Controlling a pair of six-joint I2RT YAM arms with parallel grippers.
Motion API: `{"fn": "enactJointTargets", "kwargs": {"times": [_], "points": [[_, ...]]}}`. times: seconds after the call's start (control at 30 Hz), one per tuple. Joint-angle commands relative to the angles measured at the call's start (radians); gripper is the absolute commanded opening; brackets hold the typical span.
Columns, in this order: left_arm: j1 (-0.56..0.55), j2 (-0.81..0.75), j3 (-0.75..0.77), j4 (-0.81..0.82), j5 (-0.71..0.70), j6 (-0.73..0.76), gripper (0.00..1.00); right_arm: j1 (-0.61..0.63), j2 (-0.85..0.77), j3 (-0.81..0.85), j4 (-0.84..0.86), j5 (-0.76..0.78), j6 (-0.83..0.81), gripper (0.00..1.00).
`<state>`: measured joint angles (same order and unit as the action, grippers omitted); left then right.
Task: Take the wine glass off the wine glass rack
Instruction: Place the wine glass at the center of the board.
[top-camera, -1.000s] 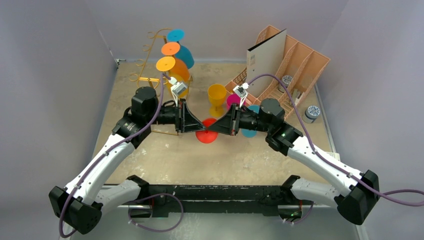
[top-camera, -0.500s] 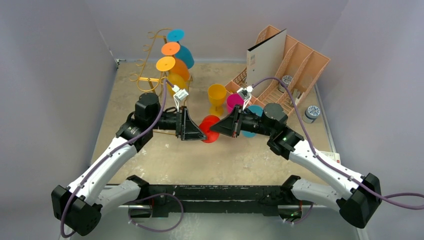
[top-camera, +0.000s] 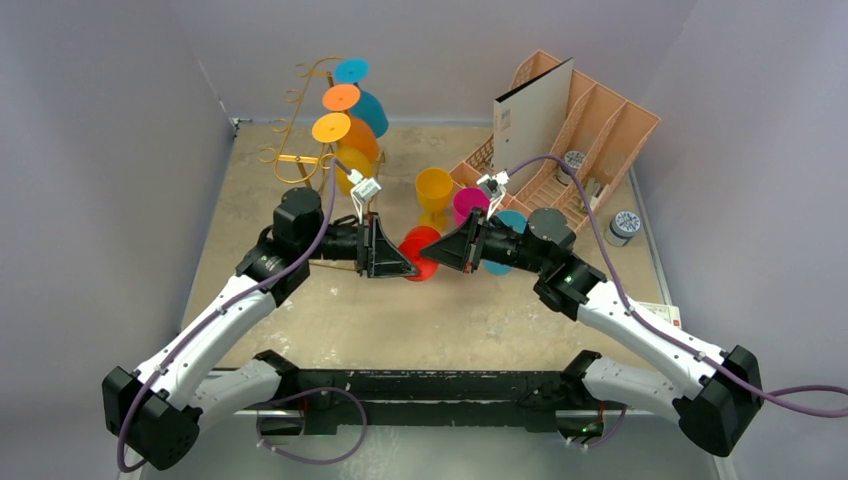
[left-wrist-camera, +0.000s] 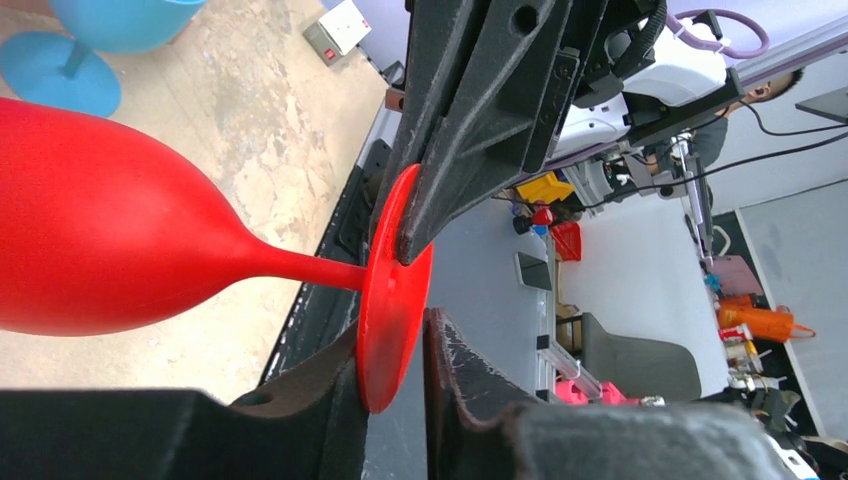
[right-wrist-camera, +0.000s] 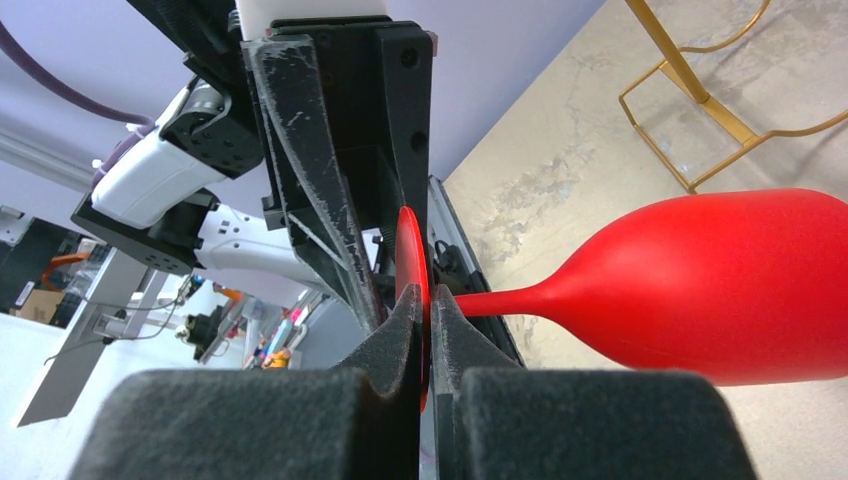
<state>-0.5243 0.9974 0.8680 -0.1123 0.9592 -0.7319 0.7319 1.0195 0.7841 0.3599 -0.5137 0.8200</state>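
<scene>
Black jaws of the right tool (right-wrist-camera: 428, 310) are clamped flat on the rim of the foot (right-wrist-camera: 410, 250) of the red wine glass (top-camera: 420, 250). From the other side the left tool (left-wrist-camera: 392, 335) straddles that same foot, its jaws drawn in narrow; whether they press on it I cannot tell. A second ago the foot faced up at the overhead camera, lower between the two tools. Now the glass lies sideways, bowl showing, and both tools sit roughly where they were. It hangs above the counter (top-camera: 480, 310), well apart from the gold wine glass rack (top-camera: 298, 159), where other glasses hang. Removal looks done. What remains is probably a handover and setting it down, perhaps near the yellow glass (top-camera: 434, 190).
</scene>
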Motion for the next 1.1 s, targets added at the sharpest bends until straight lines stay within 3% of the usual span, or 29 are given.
{"fn": "enactJointTargets", "kwargs": {"times": [0.0,0.23,0.63,0.9,1.07], "points": [[-0.002,-0.003,-0.019,0.125,-0.014,-0.046,0.17,-0.001,-0.024,-0.009,0.060,0.026,-0.022,0.00],[-0.002,0.002,-0.008,0.097,-0.014,-0.017,0.04,0.000,-0.024,-0.012,0.060,0.032,-0.020,0.00],[-0.002,0.001,0.002,0.081,0.023,0.021,0.00,-0.001,-0.025,-0.017,0.060,0.044,-0.013,0.01],[-0.008,-0.114,-0.032,0.093,-0.005,0.208,0.00,-0.002,-0.034,0.075,-0.047,0.019,-0.035,0.52],[-0.011,-0.200,-0.093,0.153,0.046,0.347,0.00,-0.001,-0.070,0.209,-0.311,0.040,-0.147,0.63]]}}
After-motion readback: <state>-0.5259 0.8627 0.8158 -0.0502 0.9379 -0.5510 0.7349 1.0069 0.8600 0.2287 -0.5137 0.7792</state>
